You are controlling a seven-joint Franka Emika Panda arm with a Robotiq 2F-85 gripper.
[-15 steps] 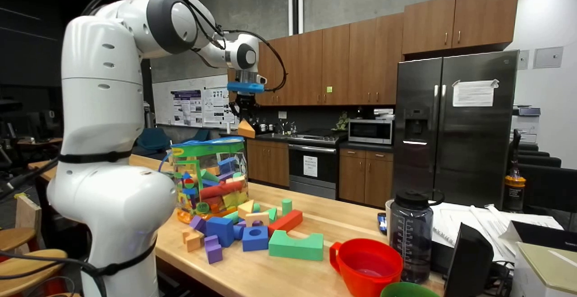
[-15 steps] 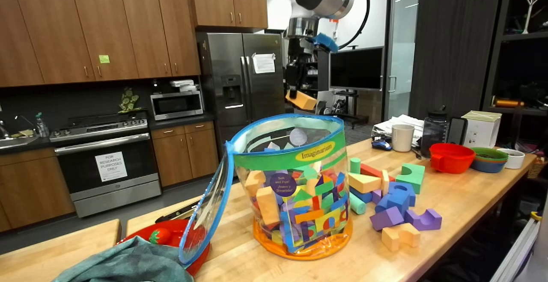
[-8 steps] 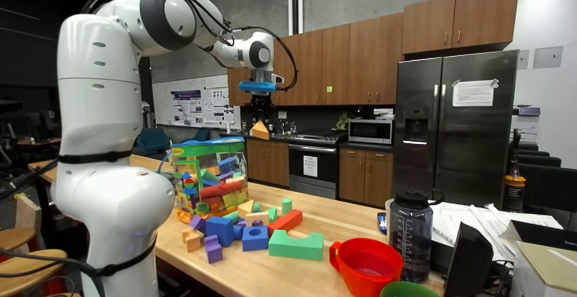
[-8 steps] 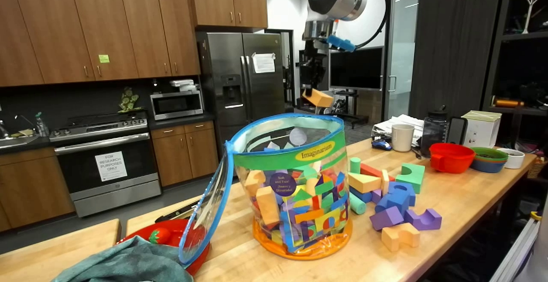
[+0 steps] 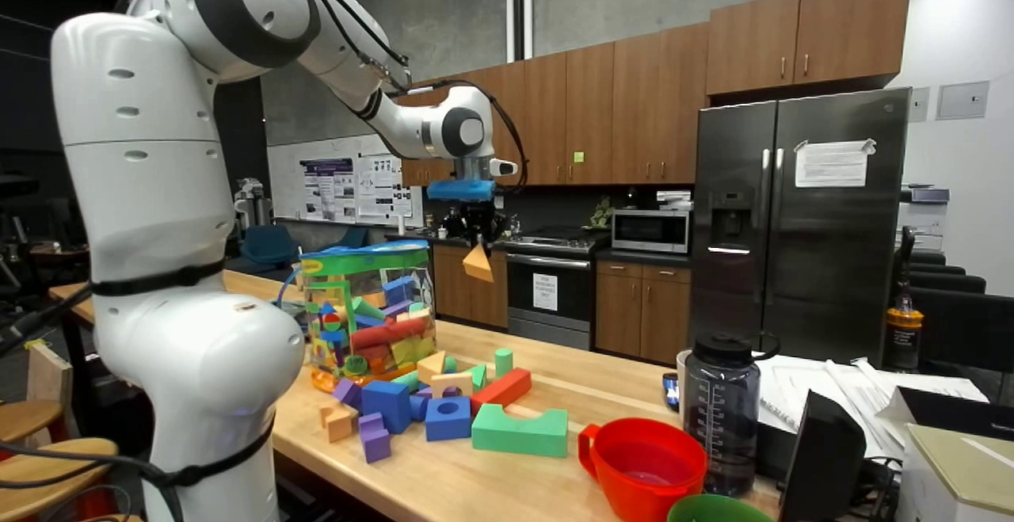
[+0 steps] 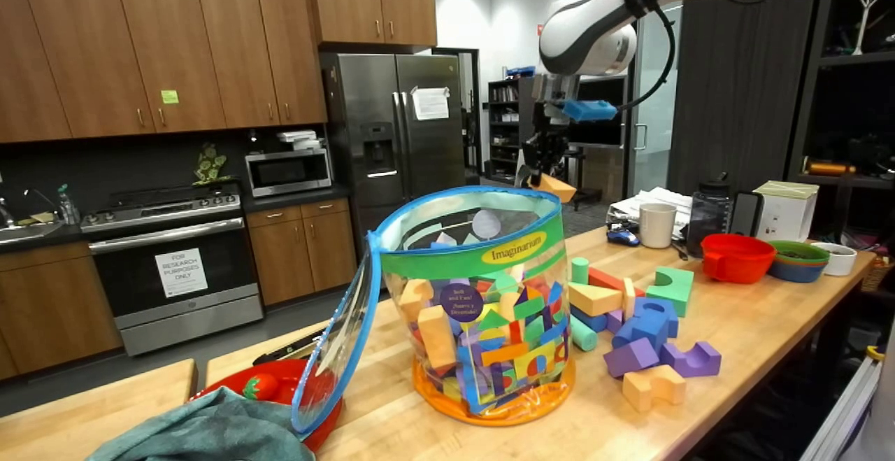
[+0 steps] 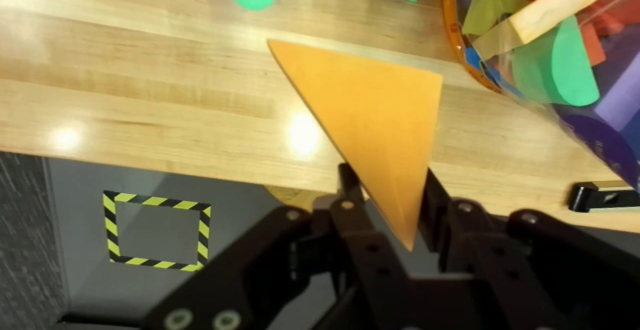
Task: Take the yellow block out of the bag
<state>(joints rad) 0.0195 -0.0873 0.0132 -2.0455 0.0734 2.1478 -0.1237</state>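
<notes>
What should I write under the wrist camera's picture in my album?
Gripper pinches a yellow-orange wedge block; behind it, the wooden table and a bag of blocks.

In an exterior view: bag [image 6: 461, 264] on table [image 6: 377, 385], blocks [image 6: 437, 338] inside; loose blocks [image 6: 647, 331] right; mug [image 6: 657, 225] and cup [image 6: 738, 261] far right; bowl [image 6: 290, 378], part-covered by cloth [image 6: 210, 429], near left.

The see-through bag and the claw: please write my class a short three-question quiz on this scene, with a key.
1. Where is the wedge-shaped block in the claw, relative to the bag? A: inside. B: in the air outside. C: underneath.
2. True or false: the bag is closed.
3. Fill in: in an exterior view, a grey-green ____ hides part of a red bowl.

Key: 1: B. 2: false, its lid hangs open. 3: cloth.
</notes>
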